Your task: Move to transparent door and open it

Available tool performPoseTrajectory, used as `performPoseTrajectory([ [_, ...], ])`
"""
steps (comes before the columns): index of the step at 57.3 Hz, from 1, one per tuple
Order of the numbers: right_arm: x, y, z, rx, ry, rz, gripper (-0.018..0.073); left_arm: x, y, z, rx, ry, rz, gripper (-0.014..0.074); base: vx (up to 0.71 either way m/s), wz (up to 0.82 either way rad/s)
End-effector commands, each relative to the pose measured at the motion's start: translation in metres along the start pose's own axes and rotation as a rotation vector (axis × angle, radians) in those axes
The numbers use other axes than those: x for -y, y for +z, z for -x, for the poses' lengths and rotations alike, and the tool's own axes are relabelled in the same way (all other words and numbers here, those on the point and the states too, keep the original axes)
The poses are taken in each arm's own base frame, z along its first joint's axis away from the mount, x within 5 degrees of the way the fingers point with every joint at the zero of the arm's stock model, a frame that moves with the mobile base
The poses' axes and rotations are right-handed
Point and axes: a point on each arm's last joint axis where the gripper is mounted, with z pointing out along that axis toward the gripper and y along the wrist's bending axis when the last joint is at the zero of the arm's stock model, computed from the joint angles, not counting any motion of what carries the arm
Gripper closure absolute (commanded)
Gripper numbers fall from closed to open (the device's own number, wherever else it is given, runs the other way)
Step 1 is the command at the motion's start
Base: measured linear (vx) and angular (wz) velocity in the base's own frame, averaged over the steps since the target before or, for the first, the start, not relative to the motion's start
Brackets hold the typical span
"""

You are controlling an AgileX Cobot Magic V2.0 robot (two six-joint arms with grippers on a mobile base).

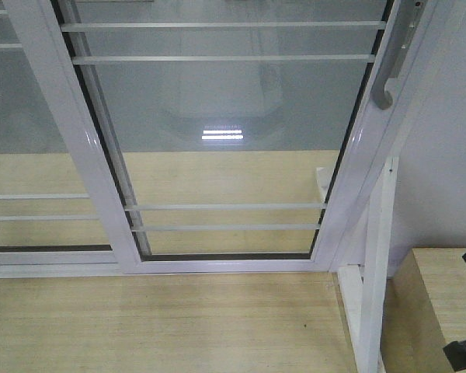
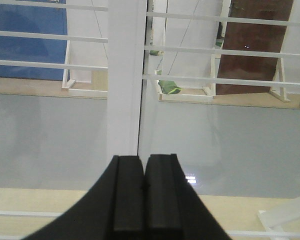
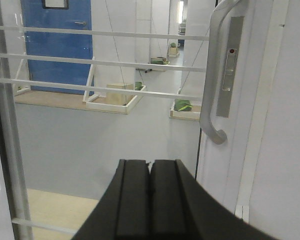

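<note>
White frame and clear glass make up the transparent door [image 1: 233, 140], and it fills most of the front view. It stands straight ahead, with its bottom rail on the track at the edge of the wooden floor [image 1: 179, 326]. Thin white bars [image 1: 217, 26] run across the glass near the top and near the bottom. The grey curved handle [image 1: 384, 95] is on the door's right side, high up in the front view. That side sits close against the white edge by the wall. To the left, a second glass panel [image 1: 31, 155] with no handle sits partly behind the door. A slanted white post [image 1: 377, 272] stands at the lower right, next to a pale wooden box [image 1: 435, 295].

The left gripper [image 2: 144, 165] points at a wide white upright of the frame [image 2: 124, 90]. Its two black fingers [image 2: 129, 195] are pressed together with nothing between them. It does not touch the frame.

The right gripper [image 3: 150, 167] points at the glass, near the handle side. Its fingers [image 3: 132, 200] are pressed together too and hold nothing. From this camera the handle is above and to the right of the fingers, and they do not touch it. Through the glass you can see a grey floor [image 3: 115, 135] and a blue door [image 3: 55, 45] far back.
</note>
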Motion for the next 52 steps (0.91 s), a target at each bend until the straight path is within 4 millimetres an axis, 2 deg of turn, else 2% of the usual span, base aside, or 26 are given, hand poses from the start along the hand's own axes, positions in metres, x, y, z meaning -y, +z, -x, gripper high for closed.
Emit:
performPoseTrajectory([
  [1, 0.0007, -0.0014, 0.0072, 0.097, -0.01, -0.01, 0.0564, 0.0006, -0.0009, 0.0057, 0.093, -0.017, -0.011, 0.0594, 0.03, 0.0],
  [52, 0.0007, -0.0014, 0.0072, 0.097, -0.01, -0.01, 0.0564, 0.0006, -0.0009, 0.0057, 0.093, -0.017, -0.011, 0.0594, 0.01, 0.0],
])
